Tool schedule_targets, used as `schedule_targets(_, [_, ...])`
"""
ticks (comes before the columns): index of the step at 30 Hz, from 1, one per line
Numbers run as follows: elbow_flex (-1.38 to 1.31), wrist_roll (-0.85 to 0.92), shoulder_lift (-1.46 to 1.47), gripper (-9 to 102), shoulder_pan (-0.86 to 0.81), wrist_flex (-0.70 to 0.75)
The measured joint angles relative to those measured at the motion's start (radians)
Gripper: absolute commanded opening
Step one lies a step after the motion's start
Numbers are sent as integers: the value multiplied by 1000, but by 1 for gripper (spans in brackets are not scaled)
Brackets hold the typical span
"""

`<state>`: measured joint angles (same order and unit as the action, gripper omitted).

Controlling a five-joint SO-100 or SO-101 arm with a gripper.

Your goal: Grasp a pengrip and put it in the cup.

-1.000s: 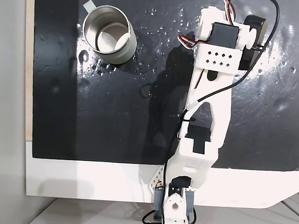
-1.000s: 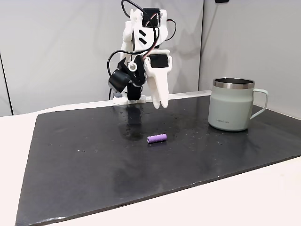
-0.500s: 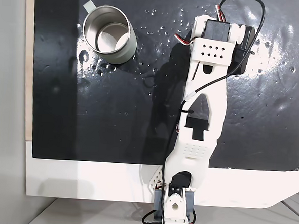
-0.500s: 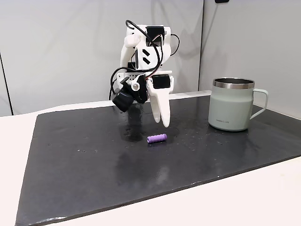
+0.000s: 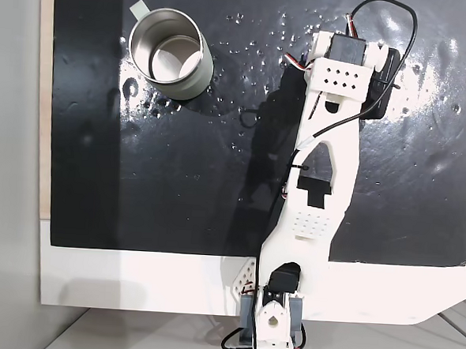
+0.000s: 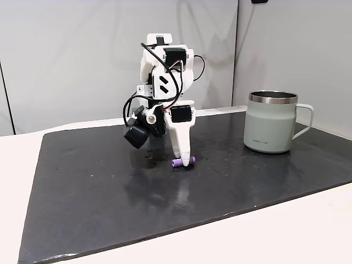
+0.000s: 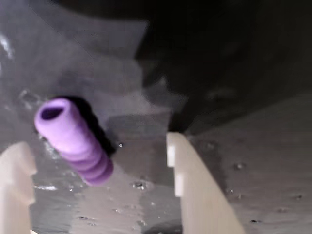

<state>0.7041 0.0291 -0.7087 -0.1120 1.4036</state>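
The purple pengrip [image 7: 75, 139] lies on the black mat, between my gripper's [image 7: 95, 146] two white fingers [image 7: 195, 190], nearer the left one and touched by neither. The gripper is open. In the side fixed view the gripper [image 6: 183, 160] stands low over the pengrip [image 6: 177, 164], tips near the mat, and the pengrip's ends stick out on either side of a finger. The cup [image 6: 269, 129] stands upright well to the right. From above, the cup [image 5: 198, 77] sits at the mat's upper left, and my arm [image 5: 320, 172] covers the pengrip.
The black mat [image 6: 99, 181] covers most of the white table [image 6: 286, 231]. A grey wall stands behind it. The arm's base [image 5: 271, 323] is clamped at the table's near edge in the top fixed view. Open mat lies between the gripper and the cup.
The arm has dropped almost straight down. The gripper came down from above the mat to straddle the pengrip. Pengrip and cup have not moved.
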Motion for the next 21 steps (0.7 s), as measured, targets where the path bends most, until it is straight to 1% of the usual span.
schedule_targets(6, [-2, 5, 18, 9, -3, -17])
schedule_targets(10, [-12, 6, 28, 2, -3, -17])
schedule_targets(16, [-15, 32, 31, 0, -6, -17])
schedule_targets(21, [-18, 18, -8, 0, -2, 5])
